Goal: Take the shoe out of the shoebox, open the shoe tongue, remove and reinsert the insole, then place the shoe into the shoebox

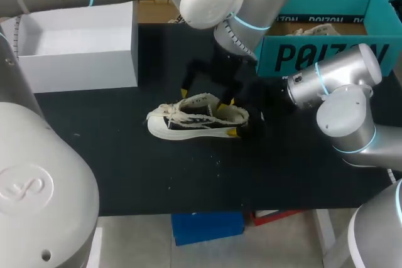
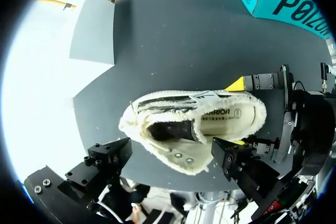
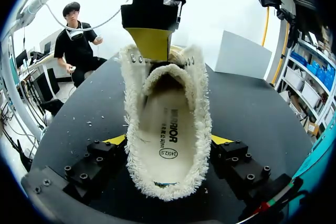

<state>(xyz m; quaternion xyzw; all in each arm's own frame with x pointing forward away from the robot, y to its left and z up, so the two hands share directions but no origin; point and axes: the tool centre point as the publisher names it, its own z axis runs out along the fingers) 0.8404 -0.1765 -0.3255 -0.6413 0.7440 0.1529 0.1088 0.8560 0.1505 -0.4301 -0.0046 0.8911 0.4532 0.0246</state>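
Observation:
A white fleece-lined shoe (image 1: 195, 120) lies on its sole in the middle of the black table, toe to the left. Its pale insole (image 3: 167, 135) lies inside it. My right gripper (image 1: 242, 123) is at the heel, its yellow-tipped fingers (image 3: 116, 140) pressing both sides of the shoe (image 3: 168, 129). My left gripper (image 1: 206, 96) hangs open just above the shoe's opening (image 2: 173, 129). One of its yellow fingertips (image 3: 151, 43) hovers over the opening. The teal shoebox (image 1: 326, 54) stands open at the back right.
A white open box (image 1: 75, 48) stands at the back left of the table and also shows in the left wrist view (image 2: 92, 30). The table's front edge (image 1: 207, 208) runs well below the shoe. My right arm's wrist (image 1: 342, 114) is between shoe and shoebox.

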